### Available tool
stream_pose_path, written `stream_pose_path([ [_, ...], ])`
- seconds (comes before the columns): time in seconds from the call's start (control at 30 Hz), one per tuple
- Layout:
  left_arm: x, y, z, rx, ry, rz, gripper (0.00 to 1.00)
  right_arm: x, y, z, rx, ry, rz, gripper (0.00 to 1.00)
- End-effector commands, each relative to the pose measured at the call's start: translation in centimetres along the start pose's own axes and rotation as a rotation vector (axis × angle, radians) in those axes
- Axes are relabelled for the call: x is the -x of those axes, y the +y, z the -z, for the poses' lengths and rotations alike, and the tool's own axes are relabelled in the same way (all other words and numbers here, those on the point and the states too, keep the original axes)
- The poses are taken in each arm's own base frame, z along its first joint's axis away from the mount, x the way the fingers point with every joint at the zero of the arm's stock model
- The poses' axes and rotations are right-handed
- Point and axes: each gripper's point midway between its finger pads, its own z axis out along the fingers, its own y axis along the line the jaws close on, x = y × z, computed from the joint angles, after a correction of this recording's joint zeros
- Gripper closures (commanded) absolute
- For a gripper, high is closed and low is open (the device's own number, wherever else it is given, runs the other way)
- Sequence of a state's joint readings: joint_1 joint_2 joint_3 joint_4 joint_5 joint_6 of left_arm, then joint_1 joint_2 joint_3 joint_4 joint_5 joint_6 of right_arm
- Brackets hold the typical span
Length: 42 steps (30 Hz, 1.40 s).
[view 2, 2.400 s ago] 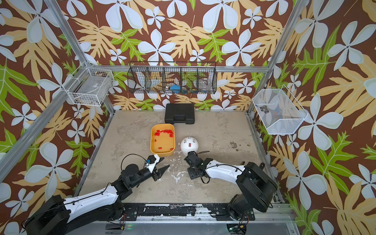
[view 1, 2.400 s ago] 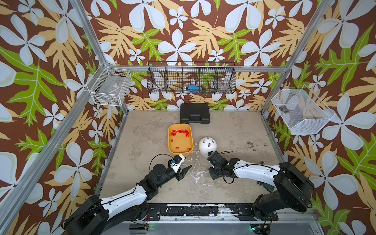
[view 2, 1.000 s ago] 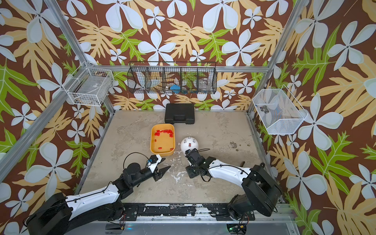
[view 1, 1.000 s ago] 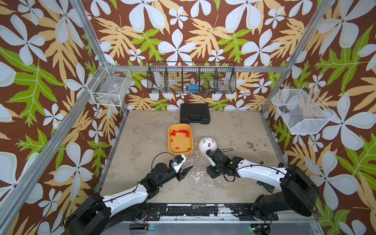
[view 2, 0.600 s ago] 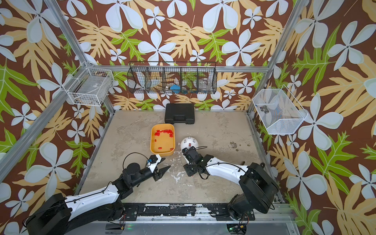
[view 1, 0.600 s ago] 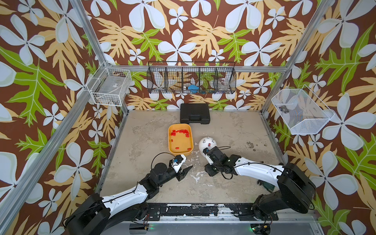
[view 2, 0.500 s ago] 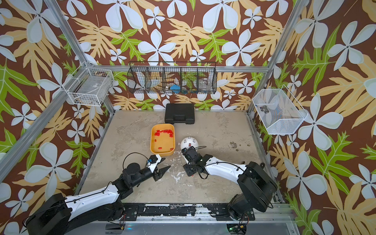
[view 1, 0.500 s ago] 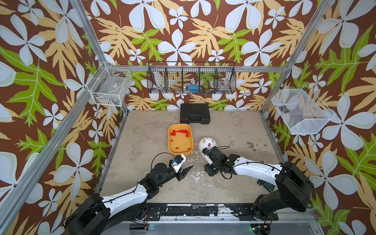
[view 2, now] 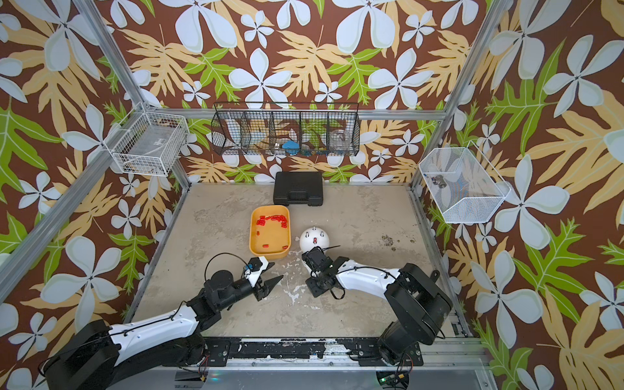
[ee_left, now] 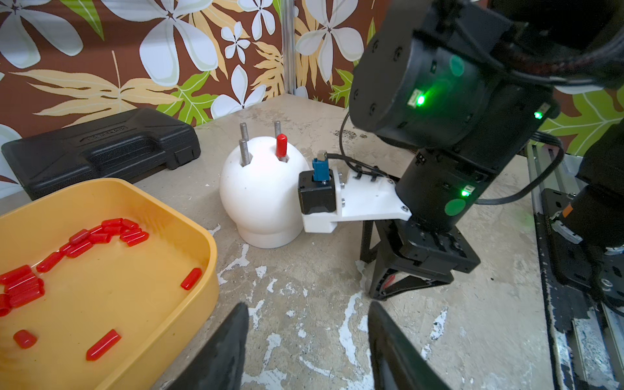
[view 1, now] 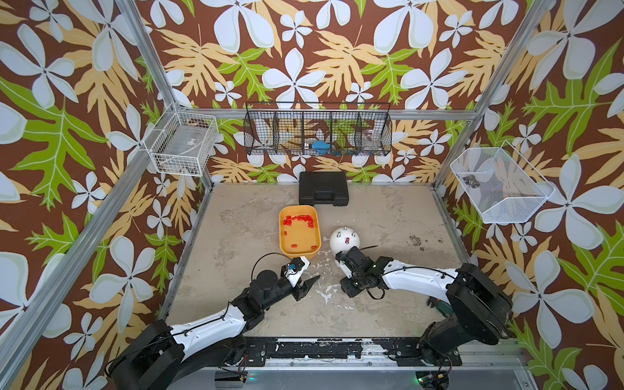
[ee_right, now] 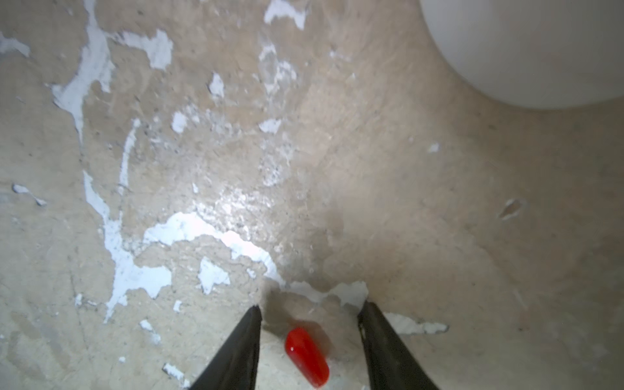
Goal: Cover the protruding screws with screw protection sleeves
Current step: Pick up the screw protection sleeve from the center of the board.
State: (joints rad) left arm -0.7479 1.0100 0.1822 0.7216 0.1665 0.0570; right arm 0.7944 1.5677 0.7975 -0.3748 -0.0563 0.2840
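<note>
Beside the dome [ee_left: 261, 192], the right gripper [ee_right: 312, 306] straddles a loose sleeve [ee_right: 307, 356], jaws apart, not touching, probably to lift it; the left gripper [ee_left: 307, 310] hangs open, empty.

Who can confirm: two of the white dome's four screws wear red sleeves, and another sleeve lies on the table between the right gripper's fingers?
Not two: only one red sleeve is on a screw; the other three screws stand bare, as the left wrist view shows. The rest holds.
</note>
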Motion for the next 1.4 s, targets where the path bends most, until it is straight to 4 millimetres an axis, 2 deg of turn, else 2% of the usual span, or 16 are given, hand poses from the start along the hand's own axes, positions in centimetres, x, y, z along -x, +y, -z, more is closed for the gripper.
stream_pose_path([
  [0.0,0.6,-0.2,0.0,-0.013,-0.019,-0.011,0.42,-1.6,0.5,-0.1,0.033,0.051,-0.017,0.53],
  [0.23,0.6,-0.2,-0.1,-0.016,-0.019,-0.009,0.42,-1.1,0.8,0.2,0.049,0.048,-0.025,0.76],
  [0.3,0.5,-0.2,-0.1,-0.016,-0.016,-0.008,0.42,-1.1,0.8,0.1,0.047,0.052,-0.025,0.8],
  [0.7,0.4,-0.3,-0.4,-0.023,-0.005,-0.008,0.42,-0.9,1.0,0.5,0.056,0.047,-0.039,0.89],
  [0.83,0.4,-0.3,-0.4,-0.021,-0.005,-0.004,0.42,-0.1,1.2,1.0,0.062,0.029,-0.052,0.93],
  [1.13,0.8,-0.2,-0.2,-0.015,-0.025,0.011,0.42,3.5,2.3,4.2,0.138,-0.093,-0.094,0.99],
  [1.27,1.1,-0.2,0.2,-0.009,-0.05,0.015,0.43,7.8,3.1,8.1,0.233,-0.253,-0.14,1.0],
  [1.37,1.3,-0.1,0.4,-0.006,-0.059,0.013,0.43,11.2,2.6,11.7,0.329,-0.409,-0.211,1.0],
])
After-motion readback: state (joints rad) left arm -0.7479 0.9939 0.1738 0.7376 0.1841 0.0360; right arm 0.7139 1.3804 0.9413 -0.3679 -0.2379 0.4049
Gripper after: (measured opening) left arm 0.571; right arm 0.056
